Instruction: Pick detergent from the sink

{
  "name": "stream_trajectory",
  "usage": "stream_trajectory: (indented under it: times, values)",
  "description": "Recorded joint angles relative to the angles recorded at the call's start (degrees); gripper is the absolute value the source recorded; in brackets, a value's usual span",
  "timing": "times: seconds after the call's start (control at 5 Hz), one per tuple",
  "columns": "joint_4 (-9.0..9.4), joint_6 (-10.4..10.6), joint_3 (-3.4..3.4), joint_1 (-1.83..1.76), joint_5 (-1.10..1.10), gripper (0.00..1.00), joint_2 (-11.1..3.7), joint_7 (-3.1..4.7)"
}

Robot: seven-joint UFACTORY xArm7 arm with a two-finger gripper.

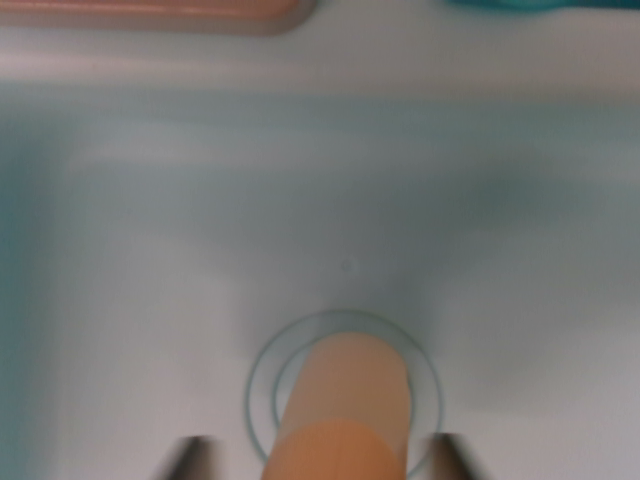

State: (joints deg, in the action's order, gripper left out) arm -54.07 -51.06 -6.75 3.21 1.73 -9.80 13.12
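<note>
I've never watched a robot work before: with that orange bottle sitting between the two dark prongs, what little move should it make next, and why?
Probably close the gripper. The orange detergent bottle already sits between its two dark fingertips, with a gap showing on each side, so the jaws look open and are not yet squeezing it. The bottle is over the drain ring in the sink. The picture is blurry, so closing gently seems wise.

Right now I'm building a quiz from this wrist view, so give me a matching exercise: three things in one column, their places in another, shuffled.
Things:
1. detergent bottle
2. pink object
3. teal object

Places:
A. top edge, toward the wrist view's right
B. bottom centre, between the gripper fingertips, over the sink's drain ring
C. top edge, toward the wrist view's left

Pairs: 1-B, 2-C, 3-A
</note>
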Motion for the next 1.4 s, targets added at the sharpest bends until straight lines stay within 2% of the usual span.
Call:
stream_trajectory:
  times: [0.6, 0.8, 1.0, 1.2, 1.4]
  values:
    - [-0.27, -0.41, 0.0, 0.0, -0.02, 1.0, 0.14, -0.02]
    - [-0.88, -1.34, 0.0, -0.01, -0.07, 1.0, 0.46, -0.06]
    - [-0.88, -1.34, 0.0, -0.01, -0.07, 1.0, 0.46, -0.06]
    - [-1.8, -2.73, 0.0, -0.02, -0.14, 1.0, 0.94, -0.11]
    - [-1.8, -2.73, 0.0, -0.02, -0.14, 1.0, 0.94, -0.11]
